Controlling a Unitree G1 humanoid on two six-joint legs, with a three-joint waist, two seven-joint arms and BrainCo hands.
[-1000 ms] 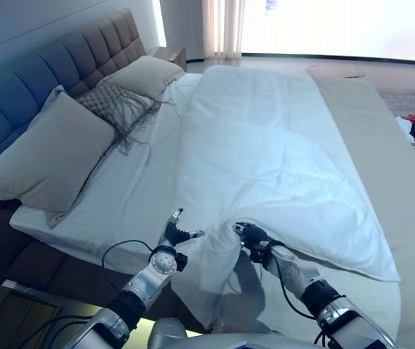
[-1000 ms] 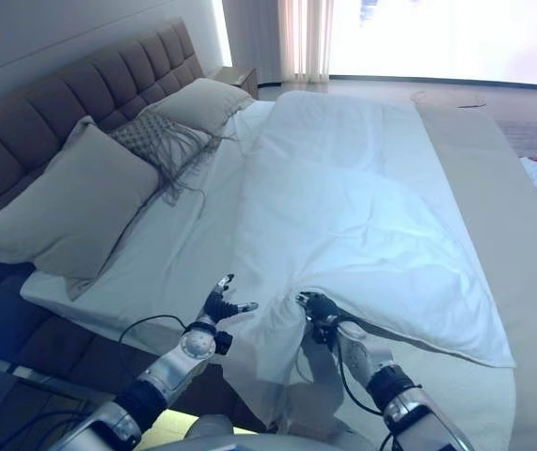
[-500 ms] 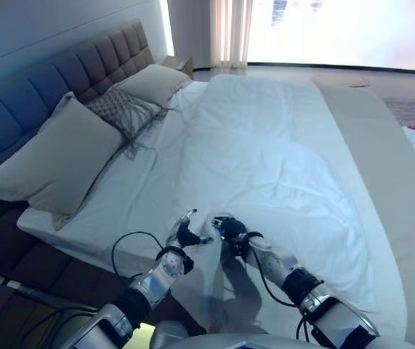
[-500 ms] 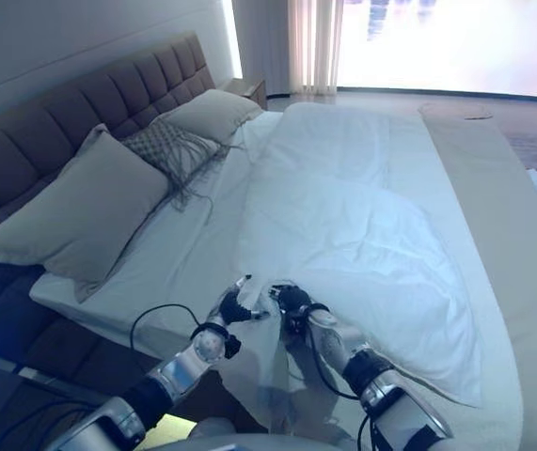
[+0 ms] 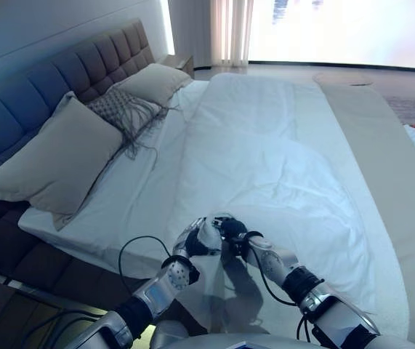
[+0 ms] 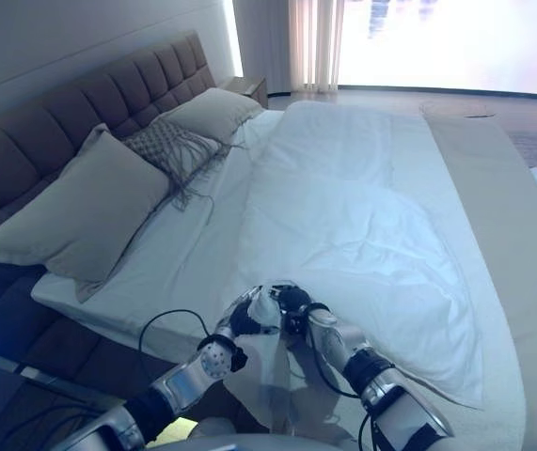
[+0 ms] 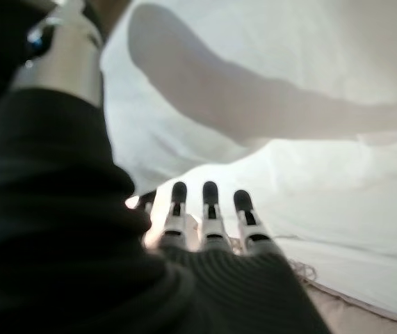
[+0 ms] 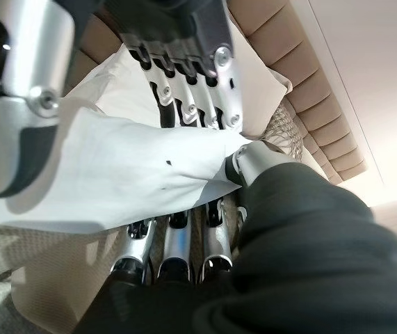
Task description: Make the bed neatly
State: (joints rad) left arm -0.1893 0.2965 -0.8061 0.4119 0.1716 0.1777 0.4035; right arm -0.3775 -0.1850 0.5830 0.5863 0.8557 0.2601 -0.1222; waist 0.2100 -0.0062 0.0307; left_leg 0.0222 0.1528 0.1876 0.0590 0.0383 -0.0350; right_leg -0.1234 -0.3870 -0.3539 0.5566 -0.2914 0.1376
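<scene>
Hands meet at the near corner of the white duvet point(image 5: 265, 153): the right hand point(image 5: 233, 231) has its fingers curled round the fabric, and the left hand point(image 5: 198, 240) presses against it alongside. Only the right wrist view shows the left fingers point(image 8: 184, 94) open against that corner from the opposite side. Farther off, grey pillows point(image 5: 54, 156) lean on the headboard point(image 5: 62, 76).

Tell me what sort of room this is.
A bedroom, most likely in a home or hotel. A wide bed with a white duvet fills the view, backed by a tufted upholstered headboard with pillows leaning against it, and curtains hang by a bright window beyond.
</scene>
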